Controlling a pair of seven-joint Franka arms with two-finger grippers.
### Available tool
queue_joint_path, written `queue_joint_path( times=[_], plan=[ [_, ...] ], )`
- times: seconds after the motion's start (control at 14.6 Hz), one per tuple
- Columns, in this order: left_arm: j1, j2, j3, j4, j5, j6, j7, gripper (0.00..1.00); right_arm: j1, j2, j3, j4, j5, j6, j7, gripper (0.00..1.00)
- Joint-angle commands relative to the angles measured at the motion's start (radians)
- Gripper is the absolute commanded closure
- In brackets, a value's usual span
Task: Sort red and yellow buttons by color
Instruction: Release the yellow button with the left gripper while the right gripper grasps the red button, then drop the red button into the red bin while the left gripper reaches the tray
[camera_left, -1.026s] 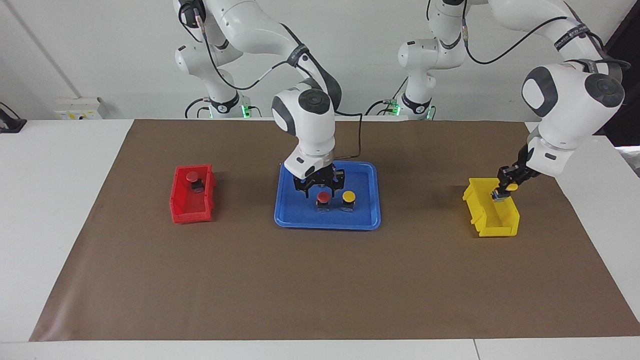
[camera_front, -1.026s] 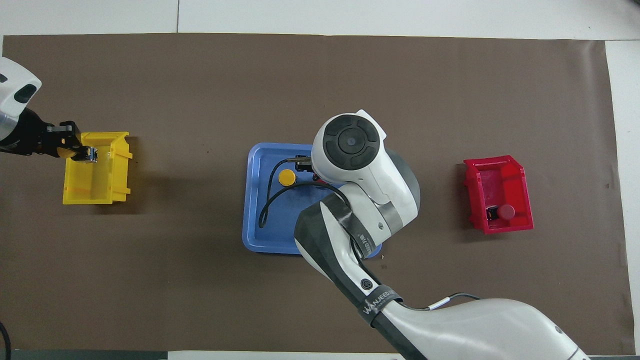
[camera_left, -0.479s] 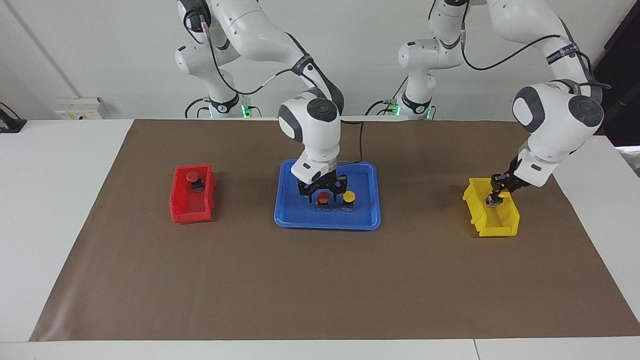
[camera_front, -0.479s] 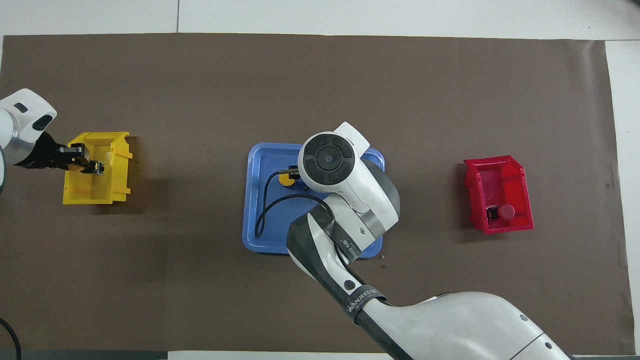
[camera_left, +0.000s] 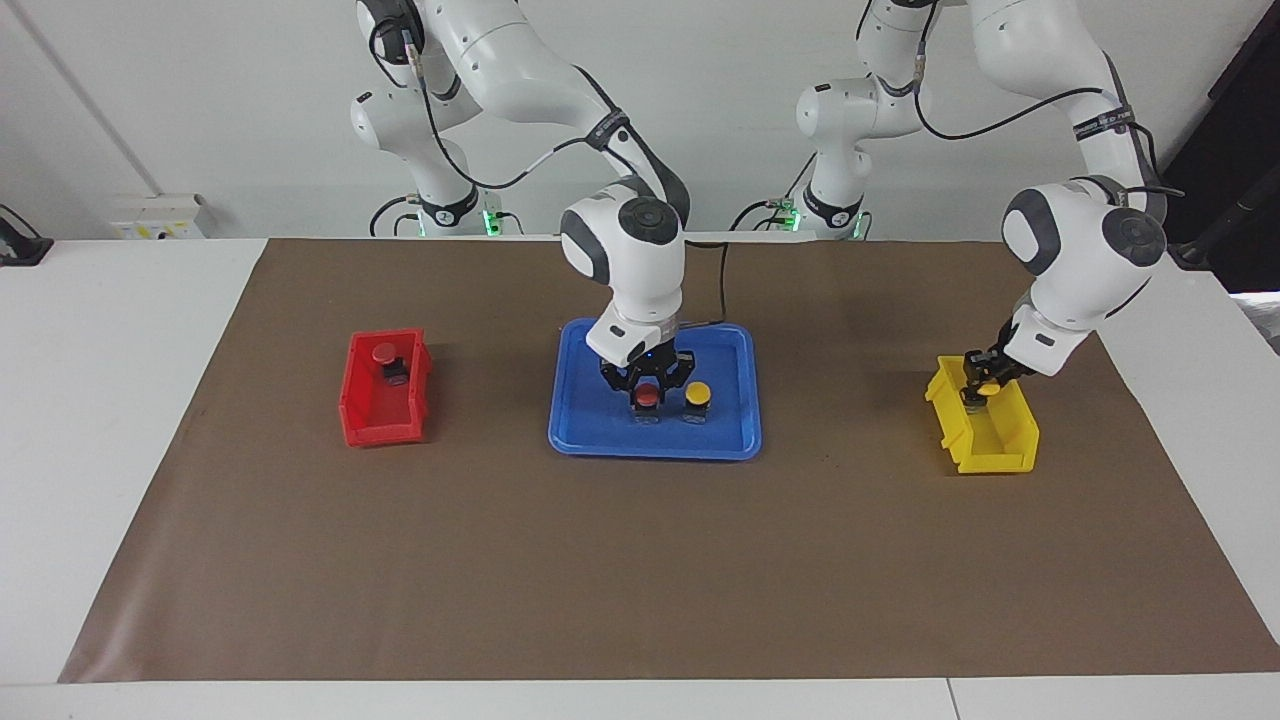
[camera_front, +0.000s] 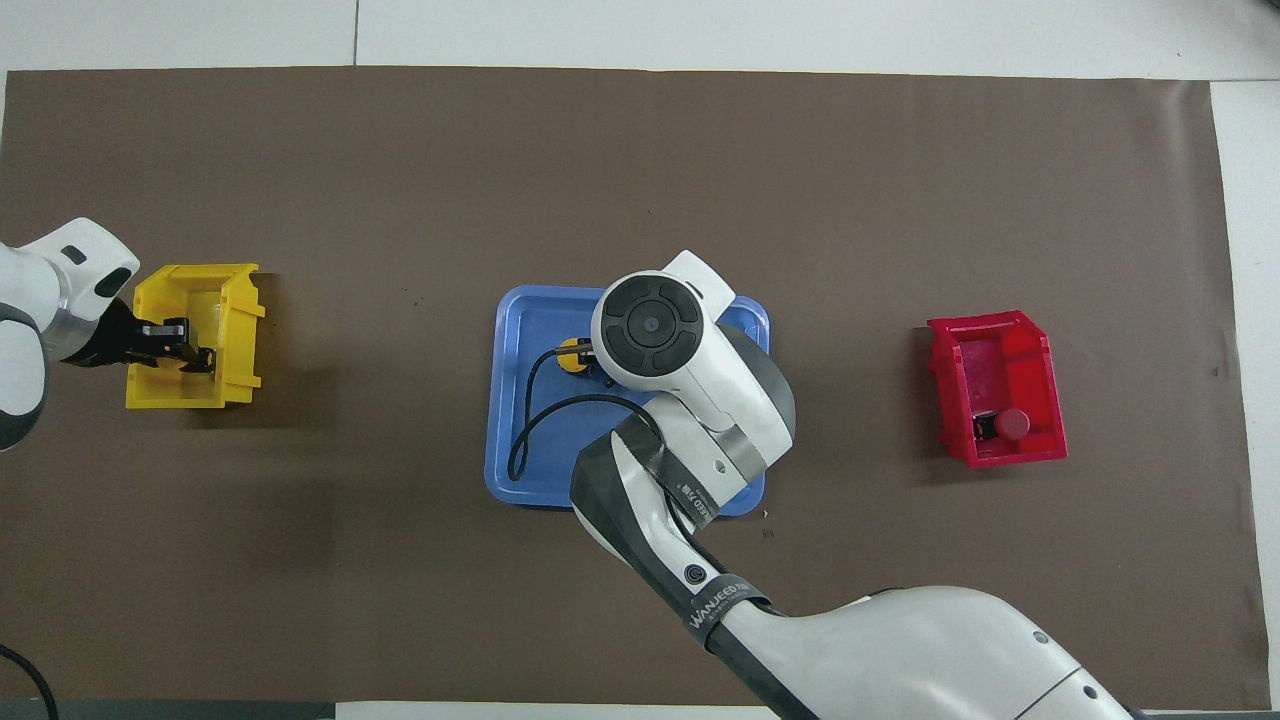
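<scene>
Buttons are sitting in three places. The right gripper (camera_left: 648, 384) is hanging with fingers spread around the red button (camera_left: 648, 397) on the blue tray (camera_left: 580, 425), beside a yellow button (camera_left: 697, 394). The left gripper (camera_left: 981, 384) is pinching another yellow button (camera_left: 986, 388) inside the yellow bin (camera_left: 965, 440). A second red button (camera_left: 384, 353) is lying in the red bin (camera_left: 362, 410).

A matt brown paper-like sheet (camera_left: 640, 560) covers the white smooth tabletop (camera_left: 110, 400). At its centre, the blue tray (camera_left: 735, 425) looks like smooth, slightly glossy plastic. The red bin (camera_left: 365, 420), at 9 o'clock from the tray in the facing view, and the yellow bin (camera_left: 990, 450), at 3 o'clock, look like moulded plastic. The 2 arms' shells (camera_left: 640, 250) are glossy white with dark matt joints.
</scene>
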Motion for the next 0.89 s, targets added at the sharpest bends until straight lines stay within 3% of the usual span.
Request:
queue_joint_path(
  times=[0.0,0.14,0.21,0.48,0.55,0.62,0.68,0.82],
  plan=[
    [0.014,-0.049,-0.007,-0.059,0.019,0.036,0.013,0.94,-0.008,-0.013,0.002,-0.012,-0.005,0.018,0.019,0.81],
    [0.015,-0.046,-0.005,-0.048,0.019,0.032,0.014,0.47,-0.028,-0.02,-0.001,0.04,-0.005,-0.047,0.012,0.82],
    [0.014,-0.04,-0.005,-0.021,0.019,0.009,0.013,0.38,-0.063,-0.042,-0.001,0.064,-0.005,-0.101,-0.001,0.82],
    [0.003,-0.037,-0.007,0.123,0.019,-0.134,0.013,0.31,-0.247,-0.244,-0.001,0.024,0.006,-0.302,-0.207,0.82],
    [0.005,-0.042,-0.007,0.174,0.019,-0.169,0.013,0.26,-0.301,-0.288,-0.001,-0.013,0.008,-0.322,-0.288,0.82],
    [0.002,-0.045,-0.008,0.221,0.019,-0.207,0.013,0.05,-0.367,-0.346,-0.001,-0.076,0.018,-0.322,-0.376,0.82],
    [-0.002,-0.057,-0.016,0.246,0.016,-0.22,0.007,0.0,-0.425,-0.393,-0.001,-0.133,0.046,-0.321,-0.469,0.82],
    [-0.029,-0.126,-0.027,0.248,0.014,-0.231,0.008,0.0,-0.535,-0.437,-0.003,-0.209,0.074,-0.316,-0.609,0.81]
  ],
)
